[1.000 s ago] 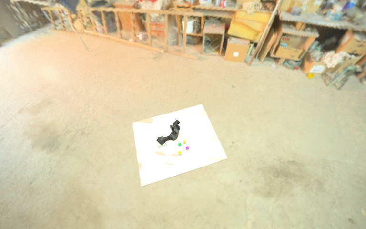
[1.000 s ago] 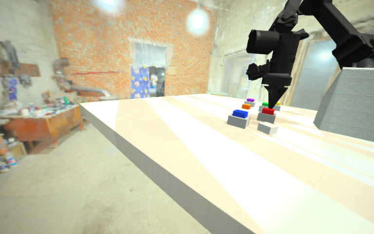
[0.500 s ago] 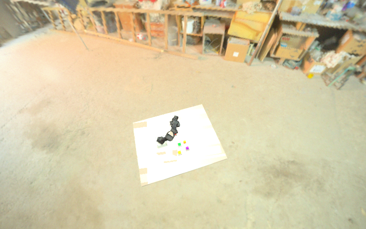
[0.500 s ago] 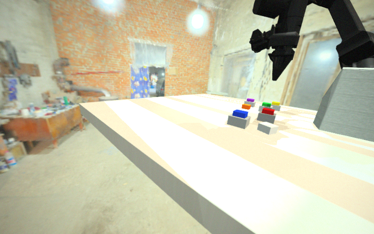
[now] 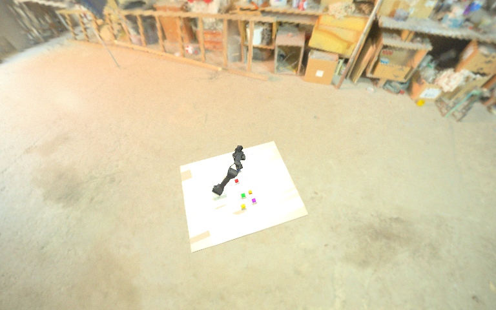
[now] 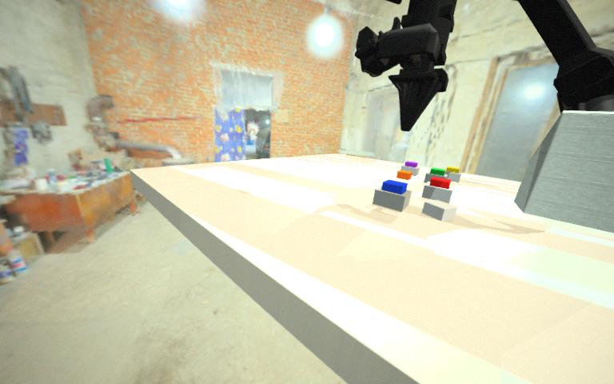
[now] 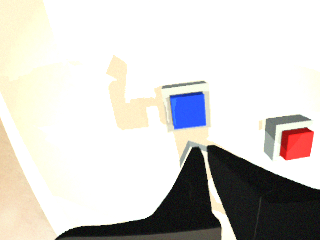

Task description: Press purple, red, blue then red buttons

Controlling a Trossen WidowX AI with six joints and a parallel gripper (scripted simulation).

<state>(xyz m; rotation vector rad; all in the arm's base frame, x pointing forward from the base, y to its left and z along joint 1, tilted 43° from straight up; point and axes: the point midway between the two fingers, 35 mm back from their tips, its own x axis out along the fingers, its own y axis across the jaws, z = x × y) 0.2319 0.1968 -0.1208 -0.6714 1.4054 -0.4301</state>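
Fingers (image 6: pixel 406 124) together, high above blue button (image 6: pixel 393 186)

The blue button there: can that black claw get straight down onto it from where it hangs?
Probably yes. The gripper hangs shut and holding nothing, well above the blue button, and the wrist view shows its tips just short of it. Nothing stands in between; the red button and a small grey block sit off to one side.

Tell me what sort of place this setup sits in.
Probably a cluttered workshop or storage shed. The top view shows wooden shelving crammed with cardboard boxes along one wall. The exterior view shows a bare brick wall and a worn workbench piled with cans and tools.
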